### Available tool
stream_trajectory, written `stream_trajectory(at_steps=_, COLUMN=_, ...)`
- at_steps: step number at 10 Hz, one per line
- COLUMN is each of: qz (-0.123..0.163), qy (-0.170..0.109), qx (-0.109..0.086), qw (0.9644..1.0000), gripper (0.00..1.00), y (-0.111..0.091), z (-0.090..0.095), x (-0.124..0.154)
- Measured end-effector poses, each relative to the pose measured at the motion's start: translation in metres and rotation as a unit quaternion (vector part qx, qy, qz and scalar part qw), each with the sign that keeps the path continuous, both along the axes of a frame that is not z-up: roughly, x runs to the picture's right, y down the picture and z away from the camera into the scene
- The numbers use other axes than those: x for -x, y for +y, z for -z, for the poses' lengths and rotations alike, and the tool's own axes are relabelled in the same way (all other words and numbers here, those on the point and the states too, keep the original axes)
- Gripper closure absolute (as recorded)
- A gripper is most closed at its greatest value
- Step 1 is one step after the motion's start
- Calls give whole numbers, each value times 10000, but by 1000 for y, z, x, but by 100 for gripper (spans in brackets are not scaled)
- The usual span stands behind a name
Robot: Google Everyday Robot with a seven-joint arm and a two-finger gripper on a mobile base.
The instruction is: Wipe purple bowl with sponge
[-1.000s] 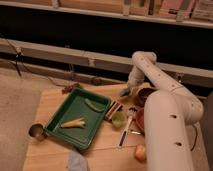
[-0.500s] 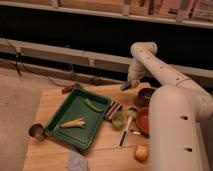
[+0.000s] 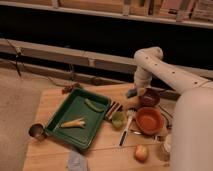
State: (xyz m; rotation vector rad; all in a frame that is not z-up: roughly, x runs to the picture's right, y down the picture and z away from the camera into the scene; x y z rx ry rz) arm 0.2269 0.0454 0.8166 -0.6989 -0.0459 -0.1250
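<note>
The gripper (image 3: 134, 92) hangs low over the far edge of the table (image 3: 50, 102), just left of the purple bowl (image 3: 149, 97); something bluish, perhaps the sponge, sits at its tip, though I cannot tell whether it is held. Nearer, an orange bowl (image 3: 149, 120) crowds the purple one; a green cup (image 3: 118, 119) and spoon (image 3: 126, 131) lie beside it. A green tray (image 3: 61, 111) fills the left half; an apple (image 3: 142, 152) rests at the near edge.

tool (image 3: 133, 93) now nearer purple bowl (image 3: 149, 97)
</note>
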Motion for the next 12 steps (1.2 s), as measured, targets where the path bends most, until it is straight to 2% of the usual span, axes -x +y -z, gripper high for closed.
stream_trajectory(at_steps=1, qz=-81, qy=240, qx=-54, qw=9997, gripper=100, y=4, z=15, x=-13)
stream_trajectory(at_steps=2, qz=-115, qy=389, qx=-88, qw=9991, gripper=100, y=5, z=21, x=-20)
stream_trajectory(at_steps=3, qz=-186, qy=507, qx=-122, qw=9985, gripper=100, y=5, z=26, x=-24)
stream_trajectory(at_steps=6, qz=-475, qy=854, qx=-139, qw=9951, gripper=100, y=13, z=29, x=-68)
stream_trajectory(at_steps=10, qz=-873, qy=1130, qx=19, qw=9898, gripper=100, y=33, z=6, x=-129)
stream_trajectory(at_steps=12, qz=-976, qy=1239, qx=125, qw=9874, gripper=100, y=44, z=-8, x=-145)
